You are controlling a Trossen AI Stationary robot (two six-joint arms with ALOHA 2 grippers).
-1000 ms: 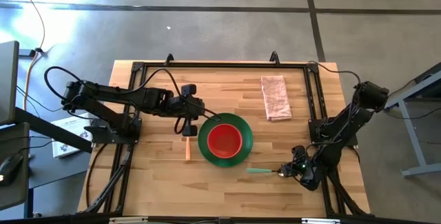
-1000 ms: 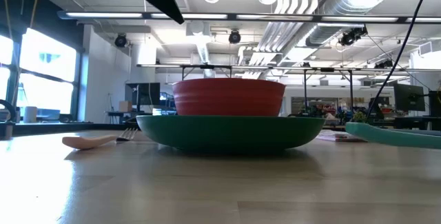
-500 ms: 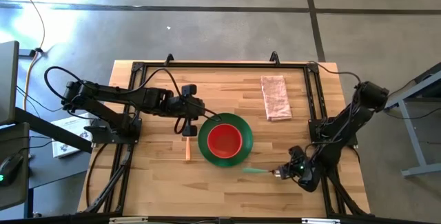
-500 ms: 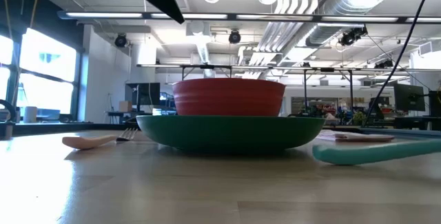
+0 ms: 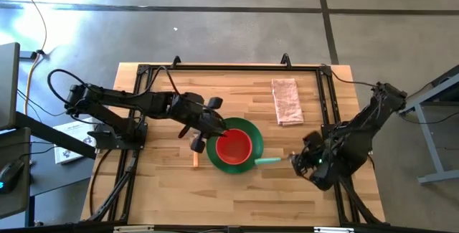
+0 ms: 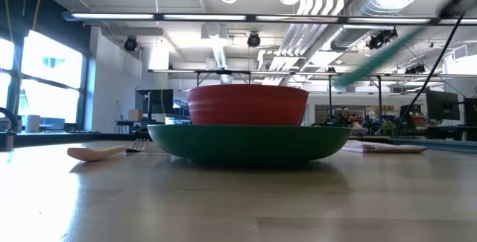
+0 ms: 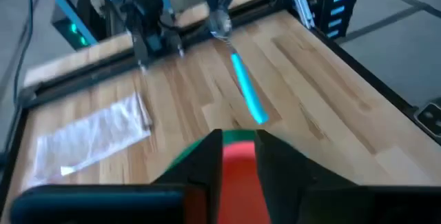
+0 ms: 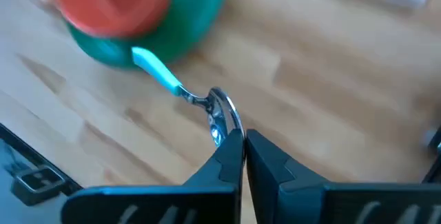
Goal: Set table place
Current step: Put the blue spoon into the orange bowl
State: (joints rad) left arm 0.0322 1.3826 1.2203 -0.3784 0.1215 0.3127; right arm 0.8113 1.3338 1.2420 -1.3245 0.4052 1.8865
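Two arms frame the place setting on the table [image 5: 165, 197]. At nine o'clock of the green plate [image 5: 247, 158], the left gripper [image 5: 215, 125] hovers, jaws spread. At three o'clock, the right gripper [image 5: 294, 160] pinches a teal-handled spoon [image 5: 268, 160] by its bowl, handle pointing toward the plate's rim, airborne.

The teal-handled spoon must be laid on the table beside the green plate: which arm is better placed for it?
The right. Its gripper already holds the spoon by the bowl end, lifted right of the green plate. The left gripper is at the red bowl.
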